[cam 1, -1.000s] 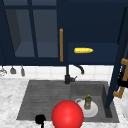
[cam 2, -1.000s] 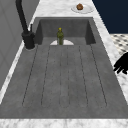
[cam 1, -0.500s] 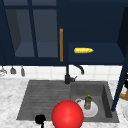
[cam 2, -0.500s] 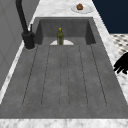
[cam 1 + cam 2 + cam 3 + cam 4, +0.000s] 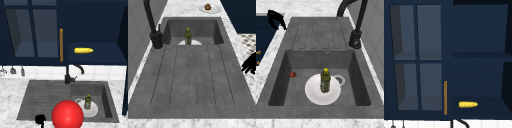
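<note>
At the front edge of the sink [image 5: 30, 100] we see the left hand [image 5: 40, 119] hovering in front of the drainboard, fingers hanging loosely curled, holding nothing. Further right, the basin holds a white plate [image 5: 93, 111] with a green bottle [image 5: 87, 102] standing upright on it. Above, a corn cob [image 5: 83, 50] lies lengthwise left-right on the open cabinet shelf [image 5: 100, 58].

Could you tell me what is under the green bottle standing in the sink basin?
The green bottle stands upright on a white plate lying on the basin floor, beside the drain. The part of the plate right under the bottle is covered.
</note>
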`<state>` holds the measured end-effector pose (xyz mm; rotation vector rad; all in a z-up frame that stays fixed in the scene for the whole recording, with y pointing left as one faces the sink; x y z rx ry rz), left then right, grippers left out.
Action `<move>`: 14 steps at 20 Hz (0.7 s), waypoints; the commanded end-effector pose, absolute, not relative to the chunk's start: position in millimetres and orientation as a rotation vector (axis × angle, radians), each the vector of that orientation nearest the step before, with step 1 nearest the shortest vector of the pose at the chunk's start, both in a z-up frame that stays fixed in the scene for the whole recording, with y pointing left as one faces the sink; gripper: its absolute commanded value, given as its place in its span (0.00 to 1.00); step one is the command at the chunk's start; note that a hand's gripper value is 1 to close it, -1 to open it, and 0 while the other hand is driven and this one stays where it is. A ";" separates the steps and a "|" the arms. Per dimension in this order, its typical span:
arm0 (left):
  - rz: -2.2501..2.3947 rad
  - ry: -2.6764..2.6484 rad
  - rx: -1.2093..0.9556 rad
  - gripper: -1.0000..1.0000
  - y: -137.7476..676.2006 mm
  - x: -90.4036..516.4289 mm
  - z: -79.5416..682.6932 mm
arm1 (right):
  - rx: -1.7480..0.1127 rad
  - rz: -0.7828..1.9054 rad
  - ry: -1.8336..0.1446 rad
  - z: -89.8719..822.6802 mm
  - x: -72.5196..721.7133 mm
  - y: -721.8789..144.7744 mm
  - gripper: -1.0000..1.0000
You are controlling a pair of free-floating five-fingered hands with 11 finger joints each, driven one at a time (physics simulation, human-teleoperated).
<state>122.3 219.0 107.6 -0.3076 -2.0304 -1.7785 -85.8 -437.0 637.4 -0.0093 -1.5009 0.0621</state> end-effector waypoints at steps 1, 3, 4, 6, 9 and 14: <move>-1.778 -2.030 -0.308 0.50 219.0 122.3 107.6 | -0.005 0.067 -1.510 637.4 -84.1 -468.0 1.00; -1.778 -2.030 -0.308 0.50 219.0 122.3 107.6 | 0.014 0.090 -1.509 637.5 -84.5 -480.7 1.00; -1.778 -2.030 -0.308 0.50 219.0 122.3 107.6 | 0.023 0.100 -1.509 637.5 -84.9 -487.3 1.00; -1.778 -2.030 -0.308 0.50 219.0 122.3 107.6 | 0.039 0.120 -1.510 637.6 -85.5 -500.2 1.00; -1.778 -2.030 -0.308 0.50 219.0 122.3 107.6 | 0.058 0.146 -1.511 637.8 -86.5 -519.9 1.00; -1.778 -2.030 -0.308 0.50 219.0 122.3 107.6 | 0.082 0.184 -1.511 636.7 -86.3 -553.3 1.00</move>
